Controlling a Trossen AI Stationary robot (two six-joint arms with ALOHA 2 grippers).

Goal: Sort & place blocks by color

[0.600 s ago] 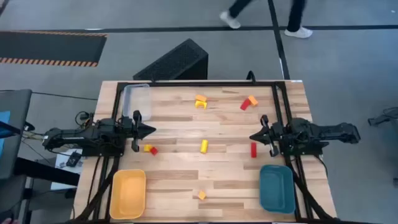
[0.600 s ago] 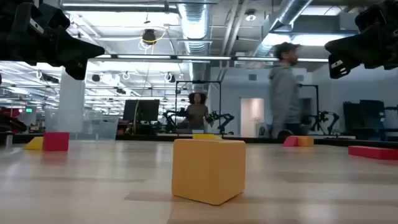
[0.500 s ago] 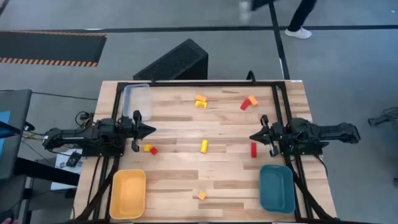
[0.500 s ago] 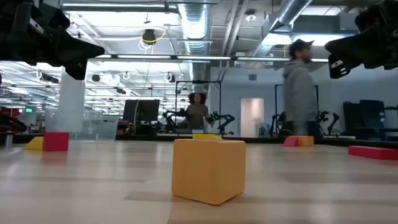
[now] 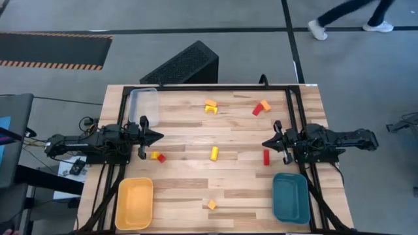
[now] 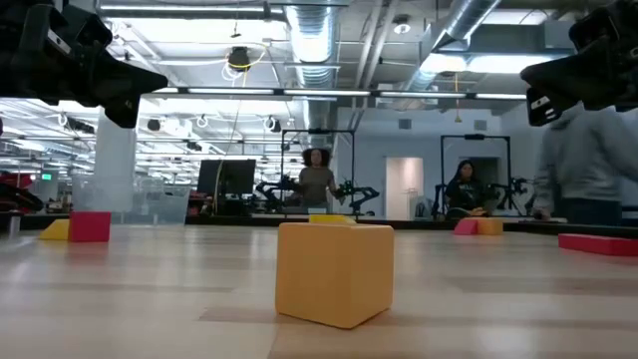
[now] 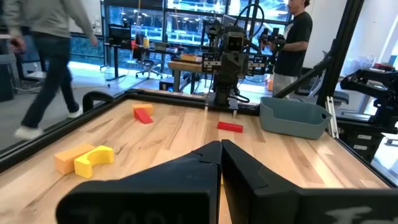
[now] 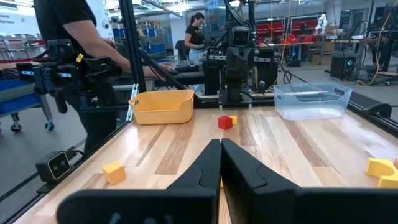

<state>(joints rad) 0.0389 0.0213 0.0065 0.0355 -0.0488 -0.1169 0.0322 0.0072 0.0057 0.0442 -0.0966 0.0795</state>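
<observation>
Small blocks lie scattered on the wooden table. In the high view there are an orange block with a yellow arch point(image 5: 210, 105), a red and orange pair point(image 5: 261, 107), a yellow bar point(image 5: 214, 153), a red bar point(image 5: 266, 156), a yellow and red pair point(image 5: 158, 156) and an orange cube point(image 5: 211, 205). The cube point(image 6: 335, 271) stands closest in the low view. My left gripper point(image 5: 157, 136) hovers shut at the table's left side, above the yellow and red pair. My right gripper point(image 5: 265, 143) hovers shut at the right side, near the red bar. Both hold nothing.
A clear tray point(image 5: 143, 104) sits at the far left, a yellow tray point(image 5: 135, 202) at the near left and a teal tray point(image 5: 290, 198) at the near right. A dark frame runs along the table's edges. People stand and walk in the room beyond.
A person beyond the table's far edge has walked toward the right. Both arms and all blocks have kept still.
</observation>
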